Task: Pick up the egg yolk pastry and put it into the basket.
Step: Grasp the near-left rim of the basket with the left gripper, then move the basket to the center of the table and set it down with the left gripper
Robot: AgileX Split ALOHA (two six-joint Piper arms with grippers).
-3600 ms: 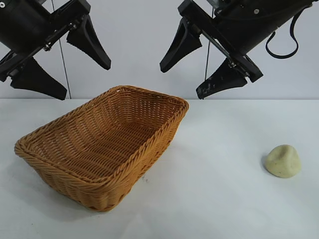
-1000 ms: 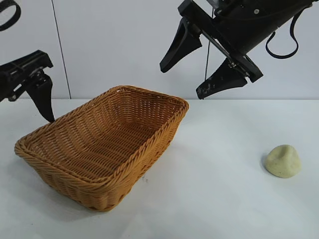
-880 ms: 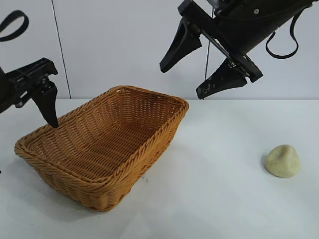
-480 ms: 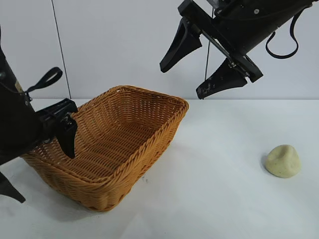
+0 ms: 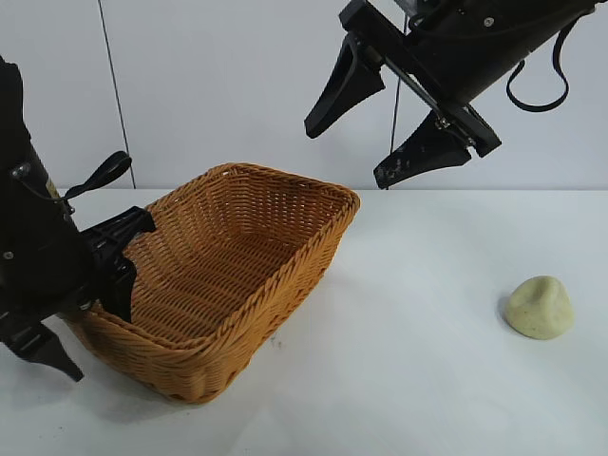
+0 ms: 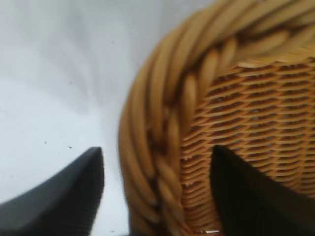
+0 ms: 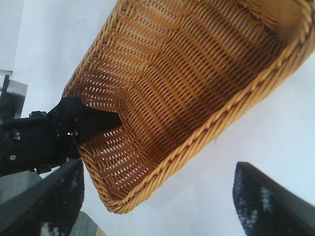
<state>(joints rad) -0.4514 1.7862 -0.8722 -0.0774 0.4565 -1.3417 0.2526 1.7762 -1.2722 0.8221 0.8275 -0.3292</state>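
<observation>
My left gripper points steeply down at the near-left corner of the basket. One finger sits inside the basket against the inner weave, the other outside over the table. The braided rim runs between the two. In the left wrist view the rim fills the gap between my fingers, with the inner finger dark against the wicker wall. The jaws stand partway in, straddling the rim; I cannot tell whether the pads press the wicker or stand just off it. The basket's base rests on the table.

My right gripper hangs high over the table, behind and above the basket's far-right corner, angled down toward the basket. Its fingers are spread wide, with nothing between them. From the right wrist view I see down into the basket, its woven floor bare, and my left gripper at its far corner, one finger tip inside the wall.

The egg yolk pastry lies on the table at the right, well apart from the basket and from both grippers. It is a pale cream lump, rounded, sitting on its flat side, untouched.

The table is white; a pale wall stands behind.
</observation>
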